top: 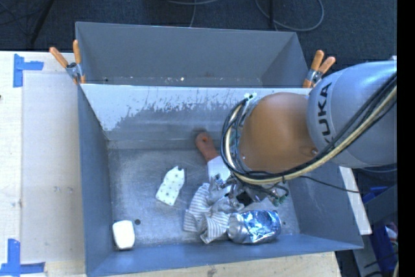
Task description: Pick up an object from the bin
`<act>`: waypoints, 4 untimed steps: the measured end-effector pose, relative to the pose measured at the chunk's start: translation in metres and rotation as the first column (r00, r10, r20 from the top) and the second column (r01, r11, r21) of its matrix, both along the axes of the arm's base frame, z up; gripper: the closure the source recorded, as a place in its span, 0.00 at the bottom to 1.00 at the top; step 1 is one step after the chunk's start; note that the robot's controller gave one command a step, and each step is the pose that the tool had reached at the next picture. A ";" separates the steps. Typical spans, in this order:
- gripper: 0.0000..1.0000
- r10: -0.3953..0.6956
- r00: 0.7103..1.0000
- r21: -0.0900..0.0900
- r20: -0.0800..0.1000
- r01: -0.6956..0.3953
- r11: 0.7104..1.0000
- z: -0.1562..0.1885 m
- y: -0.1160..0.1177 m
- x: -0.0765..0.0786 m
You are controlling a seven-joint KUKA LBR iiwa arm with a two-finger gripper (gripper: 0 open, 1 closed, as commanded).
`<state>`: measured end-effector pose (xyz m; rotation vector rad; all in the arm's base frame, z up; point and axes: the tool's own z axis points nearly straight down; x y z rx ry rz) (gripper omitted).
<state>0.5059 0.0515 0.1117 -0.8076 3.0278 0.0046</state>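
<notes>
My gripper [235, 199] reaches down at the bin's lower right, mostly hidden under the arm's orange cover. Its tip sits right over a crumpled grey-and-white cloth [204, 214] and beside a shiny crumpled foil packet [255, 227]. A reddish-brown handle-like piece [206, 146] pokes out from behind the cover, just up and left of the gripper. Nothing shows clearly between the fingers.
A white dotted tag-shaped piece [170, 186] lies near the bin's middle. A pale cream block [123, 234] rests in the lower left corner. The arm and its cables cover the bin's right side.
</notes>
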 end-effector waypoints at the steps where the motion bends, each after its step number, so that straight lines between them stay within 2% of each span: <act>1: 1.00 -0.072 0.997 -0.007 -0.010 0.072 0.997 -0.018 -0.029 0.020; 2: 1.00 0.028 1.000 -0.004 -0.005 -0.028 1.000 0.122 -0.022 0.009; 3: 0.00 0.025 1.000 -0.003 -0.007 -0.025 1.000 0.121 -0.023 0.009; 4: 0.00 0.025 1.000 -0.004 -0.007 -0.025 1.000 0.121 -0.023 0.009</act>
